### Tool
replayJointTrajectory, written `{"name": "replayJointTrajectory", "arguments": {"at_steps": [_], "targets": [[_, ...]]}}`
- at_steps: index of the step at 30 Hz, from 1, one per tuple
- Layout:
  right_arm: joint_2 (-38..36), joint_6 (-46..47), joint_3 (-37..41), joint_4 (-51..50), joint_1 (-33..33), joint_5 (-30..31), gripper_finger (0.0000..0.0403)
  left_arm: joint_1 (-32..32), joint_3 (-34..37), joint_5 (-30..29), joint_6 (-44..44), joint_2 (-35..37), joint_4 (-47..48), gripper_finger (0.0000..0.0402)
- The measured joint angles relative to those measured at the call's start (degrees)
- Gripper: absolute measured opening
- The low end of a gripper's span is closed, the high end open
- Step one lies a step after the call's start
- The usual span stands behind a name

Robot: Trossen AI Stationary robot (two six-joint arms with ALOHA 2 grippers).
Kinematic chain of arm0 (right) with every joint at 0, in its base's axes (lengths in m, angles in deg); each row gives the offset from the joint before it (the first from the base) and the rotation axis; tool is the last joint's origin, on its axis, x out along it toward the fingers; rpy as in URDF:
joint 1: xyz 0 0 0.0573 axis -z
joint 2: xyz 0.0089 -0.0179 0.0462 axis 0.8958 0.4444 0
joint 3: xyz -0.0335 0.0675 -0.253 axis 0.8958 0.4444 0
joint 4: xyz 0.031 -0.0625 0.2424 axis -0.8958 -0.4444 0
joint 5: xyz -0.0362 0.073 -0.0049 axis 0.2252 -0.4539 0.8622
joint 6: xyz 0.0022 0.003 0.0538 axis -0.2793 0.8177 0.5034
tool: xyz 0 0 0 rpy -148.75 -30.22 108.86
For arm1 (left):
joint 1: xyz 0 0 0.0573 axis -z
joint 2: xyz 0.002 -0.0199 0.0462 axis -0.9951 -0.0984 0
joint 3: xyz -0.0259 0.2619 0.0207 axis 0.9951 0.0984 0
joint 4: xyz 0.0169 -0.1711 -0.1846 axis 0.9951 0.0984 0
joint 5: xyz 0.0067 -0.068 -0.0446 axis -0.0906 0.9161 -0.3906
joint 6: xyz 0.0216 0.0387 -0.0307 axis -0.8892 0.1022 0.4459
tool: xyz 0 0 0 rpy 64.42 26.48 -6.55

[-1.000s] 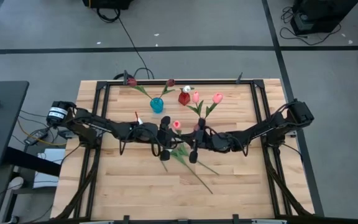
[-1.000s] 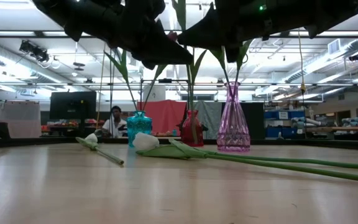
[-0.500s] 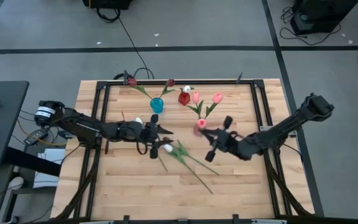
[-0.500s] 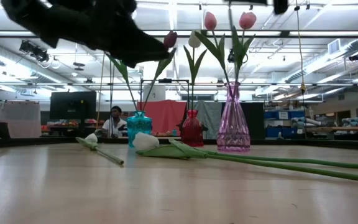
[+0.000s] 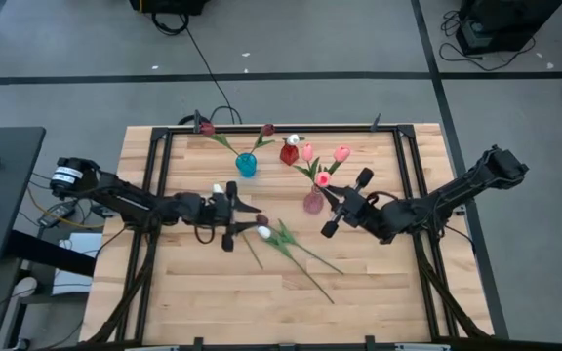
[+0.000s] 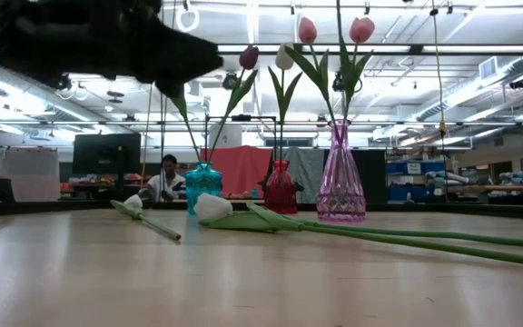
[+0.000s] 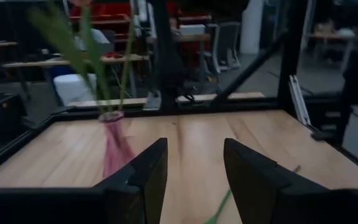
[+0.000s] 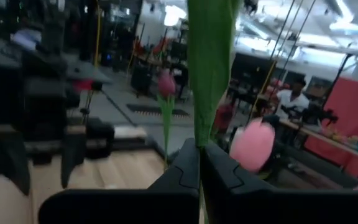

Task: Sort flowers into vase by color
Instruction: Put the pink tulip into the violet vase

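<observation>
Your right tool [image 5: 343, 205] is clamped on a pink tulip [image 5: 323, 179] stem by the pink vase [image 5: 312, 202]; left tool [image 5: 234, 221], fingers apart, hovers mid-worktop [image 5: 379, 292].

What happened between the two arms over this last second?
The left claw opened, let go of the pink tulip and drew back to its own side. The right claw, shut on the stem, carried it away to the pink vase. The vases, their flowers and the white tulip on the table stayed put.
</observation>
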Motion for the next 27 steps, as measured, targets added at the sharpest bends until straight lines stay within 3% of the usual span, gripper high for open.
{"name": "replayJointTrajectory", "arguments": {"at_steps": [3,12,27], "targets": [[0.2,-3.6,0.0,3.5,0.0,-0.9,0.0008,0.0,2.9,-1.3,1.4,0.0,-4.4,0.0163],[2.9,-3.0,0.2,3.3,3.3,-1.7,0.0008,0.0,4.1,-2.2,3.0,0.0,-4.5,0.0163],[4.3,18.3,6.9,-0.7,4.6,2.4,0.0023,0.0,4.1,-1.4,4.7,0.0,-1.8,0.0163]]}}
